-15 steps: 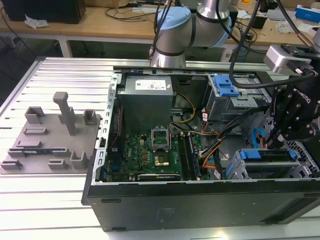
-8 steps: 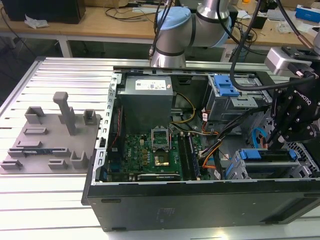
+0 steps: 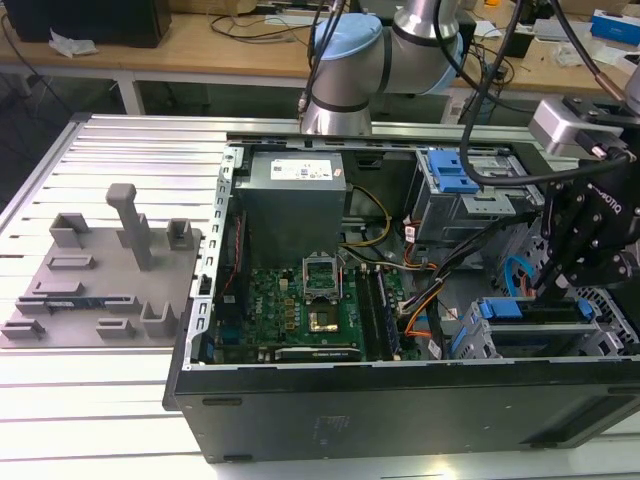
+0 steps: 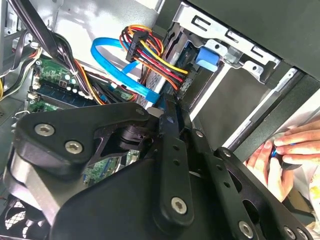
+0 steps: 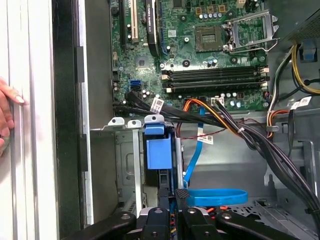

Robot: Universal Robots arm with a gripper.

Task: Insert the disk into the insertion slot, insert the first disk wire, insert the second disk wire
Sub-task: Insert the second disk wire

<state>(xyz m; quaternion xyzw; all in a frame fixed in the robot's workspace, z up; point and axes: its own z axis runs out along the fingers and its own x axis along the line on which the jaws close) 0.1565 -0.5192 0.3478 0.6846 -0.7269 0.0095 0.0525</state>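
The disk (image 5: 156, 150), in its bright blue carrier, sits edge-on inside the insertion slot (image 5: 125, 160), the low grey cage at the case's front corner. In the exterior view the disk (image 3: 500, 308) lies in that cage (image 3: 520, 345) at the exterior view's right. My black gripper (image 3: 548, 290) hangs just behind it. Its fingers (image 5: 182, 197) stand close together at the disk's rear edge, with the end of a flat blue disk wire (image 5: 215, 195) running in between them. In the second wrist view the same blue wire (image 4: 120, 65) runs down to my gripper (image 4: 167, 107).
A multicoloured power wire bundle (image 4: 150, 50) hangs beside the blue one. Black cables (image 5: 280, 155) cross the case floor. The motherboard (image 3: 300, 310) and a taller cage with a blue latch (image 3: 455, 175) lie inside the case. A person's hand (image 4: 280, 155) rests outside the case wall.
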